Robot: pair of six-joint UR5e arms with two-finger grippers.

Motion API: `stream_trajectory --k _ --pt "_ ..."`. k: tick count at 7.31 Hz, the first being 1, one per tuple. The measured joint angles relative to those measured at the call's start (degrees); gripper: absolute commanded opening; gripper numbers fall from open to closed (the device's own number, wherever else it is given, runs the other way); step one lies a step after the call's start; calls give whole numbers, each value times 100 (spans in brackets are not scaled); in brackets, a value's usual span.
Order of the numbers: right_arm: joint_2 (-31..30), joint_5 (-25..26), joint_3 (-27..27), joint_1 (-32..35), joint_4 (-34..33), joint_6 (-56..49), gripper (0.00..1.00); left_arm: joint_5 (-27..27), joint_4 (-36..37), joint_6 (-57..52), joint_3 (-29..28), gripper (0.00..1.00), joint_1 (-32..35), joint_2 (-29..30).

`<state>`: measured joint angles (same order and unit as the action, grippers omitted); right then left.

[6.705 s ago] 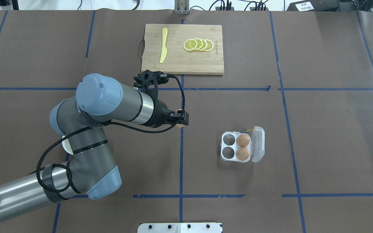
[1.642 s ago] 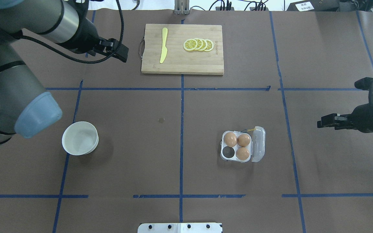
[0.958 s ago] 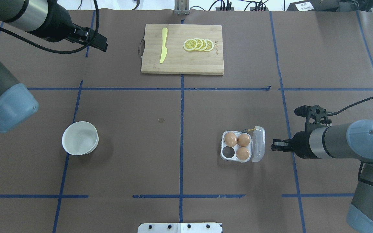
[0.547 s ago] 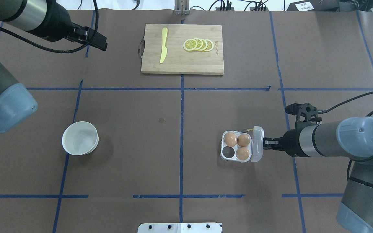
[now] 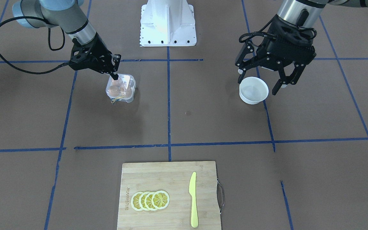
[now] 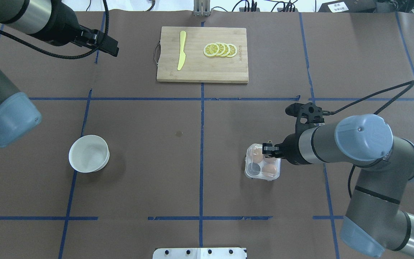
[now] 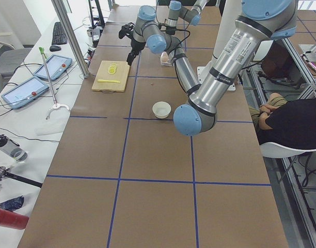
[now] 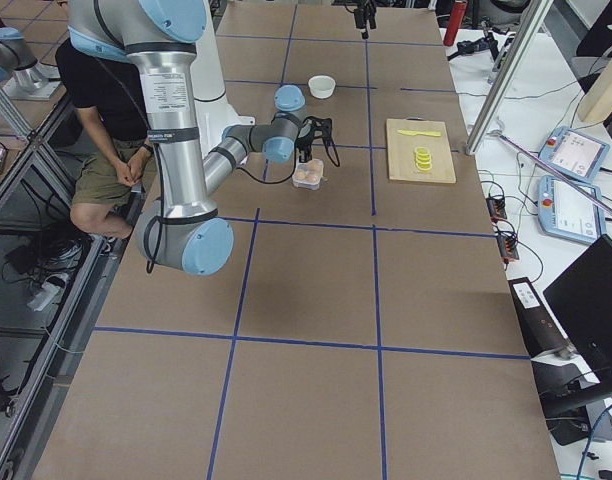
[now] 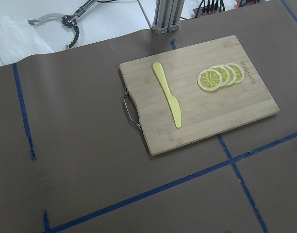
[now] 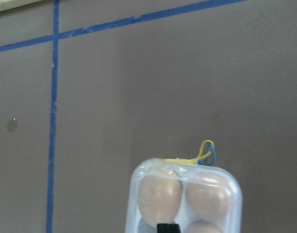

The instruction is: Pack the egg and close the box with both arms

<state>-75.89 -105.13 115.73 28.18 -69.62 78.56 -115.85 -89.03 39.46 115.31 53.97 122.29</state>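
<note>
The clear box point(image 6: 262, 166) stands right of centre with its lid folded down over it. Three brown eggs show through the lid, one egg point(image 6: 257, 157) at the far left cell; the near left cell looks dark. My right gripper point(image 6: 268, 150) is shut, its tip resting on the lid's top; the front view shows that tip point(image 5: 115, 76) on the box point(image 5: 121, 89). The right wrist view shows the lidded box point(image 10: 185, 194) with eggs under it. My left gripper point(image 5: 267, 80) is open and empty, held high beyond the white bowl point(image 5: 253, 90).
A wooden cutting board point(image 6: 202, 70) at the far middle carries a yellow knife point(image 6: 181, 50) and lemon slices point(image 6: 220, 49). The white bowl point(image 6: 88, 153) stands at the left. A white pedestal point(image 5: 167, 22) is at the robot's side. A seated person shows in the side views.
My right gripper has moved left against the open lid and swung it over onto the box. Earlier my left arm left a third egg in the box and drew back; lately it is still.
</note>
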Motion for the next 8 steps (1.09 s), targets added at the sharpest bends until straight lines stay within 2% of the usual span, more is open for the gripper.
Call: stream_trajectory --k 3,4,5,6,8 --pt "1116 9 -35 -190 -854 171 0 -40 4 0 -1 100 88 -48" --pt "1317 10 -38 -215 -926 190 6 -42 9 0 -5 100 143 -149" --pt "1454 10 -41 -227 -948 194 95 -43 8 -2 -8 100 239 -337" --pt "1549 17 -41 -234 -948 195 100 -45 10 -120 -8 100 382 -564" --pt "1702 -14 -26 -109 -1017 191 100 -185 22 -1126 -69 100 874 -1142"
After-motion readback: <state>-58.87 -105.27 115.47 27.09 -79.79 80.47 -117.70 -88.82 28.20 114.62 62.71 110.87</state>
